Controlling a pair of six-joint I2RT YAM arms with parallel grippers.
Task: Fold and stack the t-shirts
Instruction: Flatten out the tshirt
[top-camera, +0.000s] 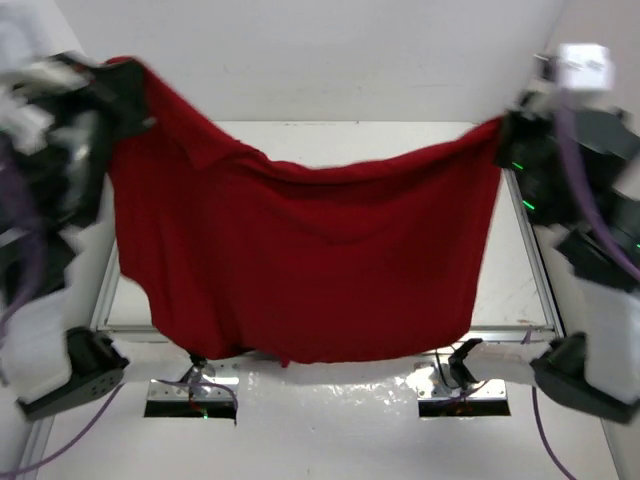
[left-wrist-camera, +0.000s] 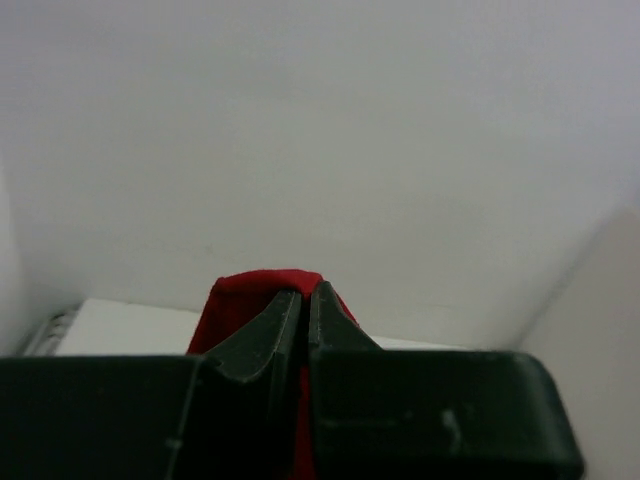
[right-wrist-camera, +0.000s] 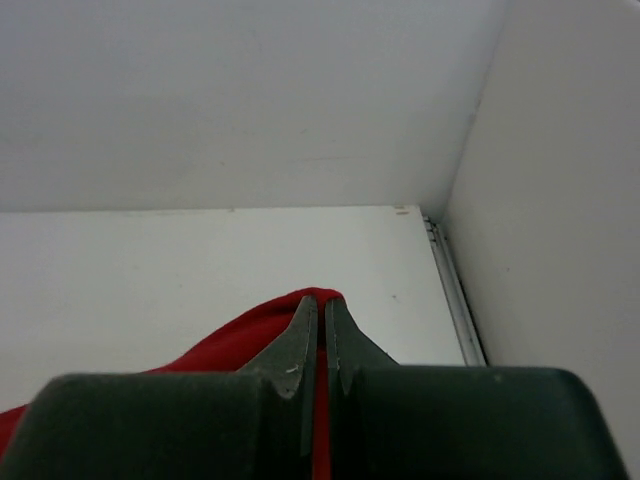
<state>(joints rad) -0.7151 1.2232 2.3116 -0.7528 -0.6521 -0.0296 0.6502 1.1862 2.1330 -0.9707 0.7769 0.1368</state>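
Over table (top-camera: 520, 270), end effectors (left-wrist-camera: 303, 292) (right-wrist-camera: 321, 303) pinch t-shirt (top-camera: 300, 260).

We log the t-shirt (top-camera: 300, 260) as dark red cloth, matt, soft-looking, no print. Both the left gripper (left-wrist-camera: 303, 292) and right gripper (right-wrist-camera: 320, 303) look like dark matt plastic, lightly scuffed. The table (top-camera: 340, 410) is white, smooth, faint sheen. The edge rail (right-wrist-camera: 455, 290) looks like bare metal.
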